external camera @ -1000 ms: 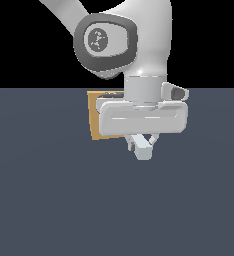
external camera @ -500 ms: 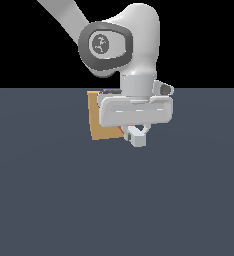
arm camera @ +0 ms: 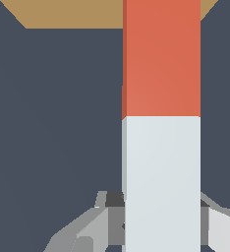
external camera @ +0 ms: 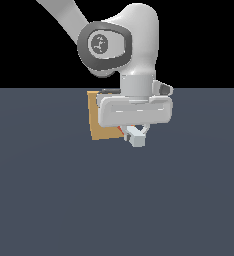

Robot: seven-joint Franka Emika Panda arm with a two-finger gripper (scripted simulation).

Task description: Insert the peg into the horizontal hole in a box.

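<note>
Box (external camera: pixel 101 120): I see it mostly hidden behind gripper (external camera: pixel 136 136); hole unseen. Peg (arm camera: pixel 161 123): red end cut off.

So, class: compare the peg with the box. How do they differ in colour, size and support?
Colour: the peg is half pale grey-white, half red-orange; the box is plain tan. Size: the peg is a slim bar, the box a far broader block. Support: the gripper holds the peg, while the box rests on the floor. Both are flat-sided.

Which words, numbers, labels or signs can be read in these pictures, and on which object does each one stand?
There are none to read. The round cap on the arm carries a pale mark, too blurred to read. The peg, the box and the gripper show plain surfaces without writing.
</note>
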